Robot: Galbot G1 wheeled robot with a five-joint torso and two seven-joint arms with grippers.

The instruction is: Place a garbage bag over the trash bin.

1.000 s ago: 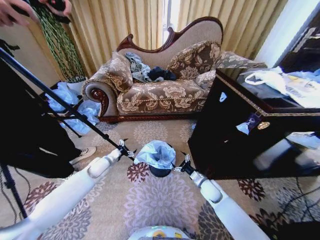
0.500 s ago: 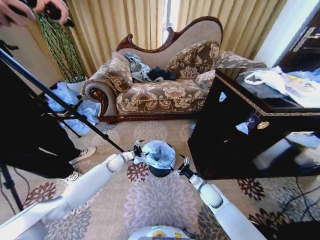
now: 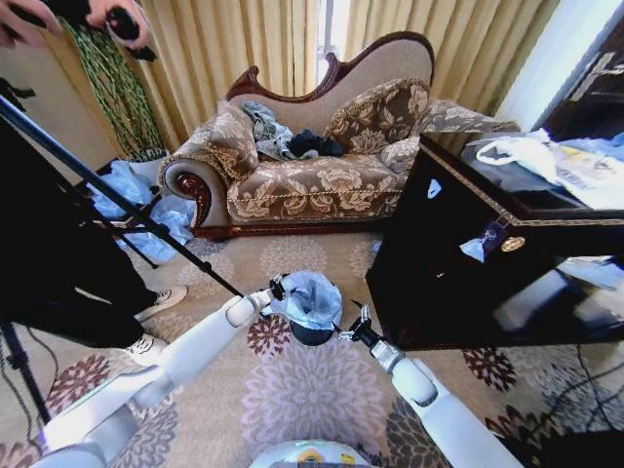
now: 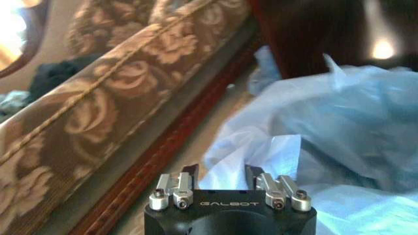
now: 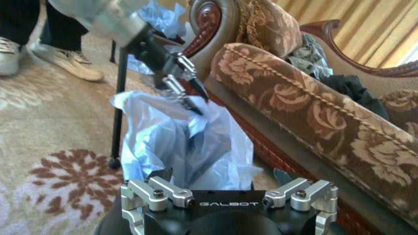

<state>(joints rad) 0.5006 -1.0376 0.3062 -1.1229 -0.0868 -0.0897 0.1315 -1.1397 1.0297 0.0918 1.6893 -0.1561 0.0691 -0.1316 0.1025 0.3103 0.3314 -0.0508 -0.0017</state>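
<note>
The black trash bin (image 3: 312, 335) stands on the carpet in front of the sofa, with the pale blue garbage bag (image 3: 310, 297) bunched over its top. My left gripper (image 3: 278, 290) is at the bag's left edge. In the left wrist view it (image 4: 220, 172) is half-closed, with a fold of the bag (image 4: 281, 147) rising between its fingers. Just right of the bin, my right gripper (image 3: 356, 327) is open. Its wrist view looks past its spread fingers (image 5: 223, 177) at the bag (image 5: 170, 142) and the left gripper (image 5: 188, 97) on the bag's rim.
The patterned sofa (image 3: 312, 180) is behind the bin. A large glossy black cabinet (image 3: 468, 263) stands close on the right. A black tripod leg (image 3: 146, 219) slants down to the bin's left. A heap of pale blue plastic (image 3: 146, 210) and a person's shoes (image 3: 161, 302) are at the left.
My left arm has swung right, bringing its gripper from beside the bin to the bag's left rim. The right gripper has barely moved.
</note>
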